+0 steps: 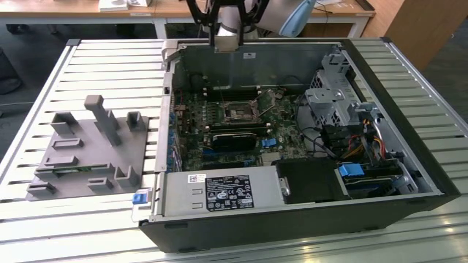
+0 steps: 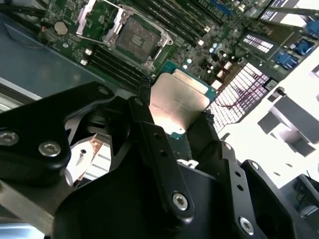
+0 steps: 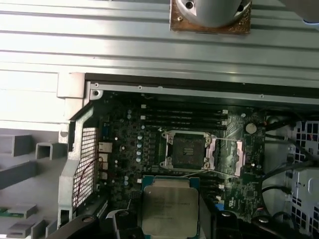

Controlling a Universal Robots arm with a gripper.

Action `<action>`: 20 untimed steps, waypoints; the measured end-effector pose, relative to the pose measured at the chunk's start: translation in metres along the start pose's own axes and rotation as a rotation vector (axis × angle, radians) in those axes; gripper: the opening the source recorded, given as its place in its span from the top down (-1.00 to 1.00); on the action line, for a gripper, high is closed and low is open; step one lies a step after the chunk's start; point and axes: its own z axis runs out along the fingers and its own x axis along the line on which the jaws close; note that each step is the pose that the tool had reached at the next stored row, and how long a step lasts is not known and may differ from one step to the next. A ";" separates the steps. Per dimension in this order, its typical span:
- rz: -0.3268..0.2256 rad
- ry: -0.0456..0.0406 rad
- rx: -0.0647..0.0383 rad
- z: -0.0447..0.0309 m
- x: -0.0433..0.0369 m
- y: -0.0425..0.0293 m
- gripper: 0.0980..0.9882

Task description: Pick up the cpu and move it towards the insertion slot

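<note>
Above motherboard (image 3: pixel 124 144), hand (image 2: pixel 174 107) clamps cpu (image 2: pixel 177 102).

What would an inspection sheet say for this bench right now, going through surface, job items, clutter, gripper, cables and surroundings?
Surface: slatted metal table carrying an open computer case.
Job's things: cpu held between the gripper's fingers above the motherboard; insertion slot open, nothing in it.
Clutter: grey fixture plate with upright blocks, at the exterior view's left of the case.
Grippers: gripper shut on the cpu, edge to edge.
Cables: coloured wire bundle inside the case, by the drive cage.
Surroundings: wooden desks behind the table.
</note>
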 end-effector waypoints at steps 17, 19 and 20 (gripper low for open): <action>0.000 -0.0005 0.000 0.0042 -0.0372 0.0168 0.00; 0.000 -0.0005 0.000 0.0042 -0.0372 0.0169 0.00; 0.000 -0.0006 -0.001 0.0042 -0.0373 0.0169 0.00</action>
